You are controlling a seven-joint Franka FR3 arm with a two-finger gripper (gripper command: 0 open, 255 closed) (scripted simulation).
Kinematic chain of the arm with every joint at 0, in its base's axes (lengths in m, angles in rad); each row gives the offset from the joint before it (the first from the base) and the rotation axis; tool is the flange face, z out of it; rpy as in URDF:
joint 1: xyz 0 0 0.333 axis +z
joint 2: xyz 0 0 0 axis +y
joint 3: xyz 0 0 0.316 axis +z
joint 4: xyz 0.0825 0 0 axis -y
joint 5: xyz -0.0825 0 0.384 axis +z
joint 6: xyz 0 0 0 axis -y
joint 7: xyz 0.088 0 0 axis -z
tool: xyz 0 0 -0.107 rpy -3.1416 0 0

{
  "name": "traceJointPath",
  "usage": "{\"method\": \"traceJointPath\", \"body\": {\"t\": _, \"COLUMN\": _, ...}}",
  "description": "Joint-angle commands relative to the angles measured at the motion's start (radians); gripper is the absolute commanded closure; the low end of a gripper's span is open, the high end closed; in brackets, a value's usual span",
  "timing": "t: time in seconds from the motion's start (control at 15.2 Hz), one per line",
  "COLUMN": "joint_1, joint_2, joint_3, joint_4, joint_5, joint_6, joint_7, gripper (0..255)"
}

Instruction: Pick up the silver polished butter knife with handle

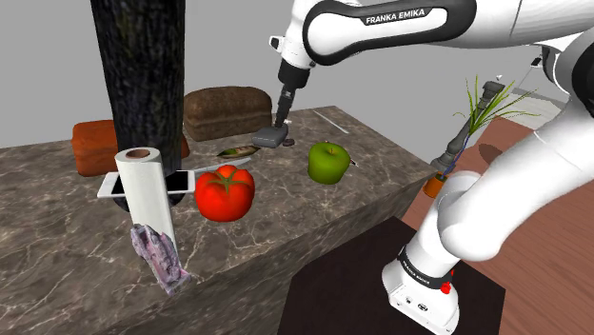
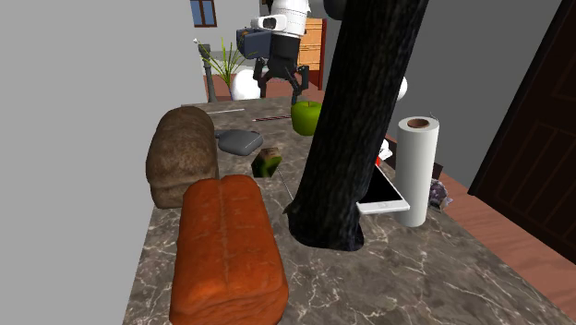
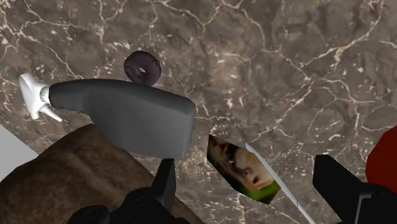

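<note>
Butter knife (image 3: 275, 180) is lying flat on the brown marble bench (image 1: 76, 247), its slim silver blade resting right alongside a small green-and-brown patterned card (image 3: 240, 168). The red tomato (image 3: 385, 159) is sitting just on the blade's other side, so the butter knife is lying between card and tomato. In the wrist view the handle end is running out of the frame.

In the shoulder view the card (image 1: 238, 151) is sitting at the tomato's (image 1: 226, 192) 12 o'clock, and a green apple (image 1: 328, 162) is resting at the tomato's 2 o'clock, well apart from it.

The hand (image 2: 279, 90) is hanging above the bench with its black fingers spread apart, gripping nothing. In the wrist view the hand (image 3: 245, 167) is looking down with the card and the blade lying between the two fingers, neither one touching them. In the shoulder view the hand (image 1: 283, 116) is hovering at the 12 o'clock of a grey wedge-shaped object (image 1: 271, 138), which is lying at the card's 2 o'clock. A dark brown loaf (image 1: 227, 111) is sitting at the card's 12 o'clock.
</note>
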Motion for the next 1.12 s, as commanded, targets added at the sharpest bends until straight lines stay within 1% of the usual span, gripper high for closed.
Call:
{"method": "traceJointPath", "body": {"t": 0.0, "joint_1": 0.020, "joint_2": 0.064, "joint_3": 0.003, "joint_4": 0.033, "joint_5": 0.011, "joint_6": 0.037, "joint_7": -0.056, "gripper": 0}}
{"method": "traceJointPath", "body": {"t": 0.53, "joint_1": 0.090, "joint_2": 0.283, "joint_3": 0.045, "joint_4": 0.172, "joint_5": 0.053, "joint_6": 0.134, "joint_7": -0.254, "gripper": 0}}
{"method": "traceJointPath", "body": {"t": 1.06, "joint_1": 0.144, "joint_2": 0.468, "joint_3": 0.109, "joint_4": 0.312, "joint_5": 0.070, "joint_6": 0.189, "joint_7": -0.424, "gripper": 0}}
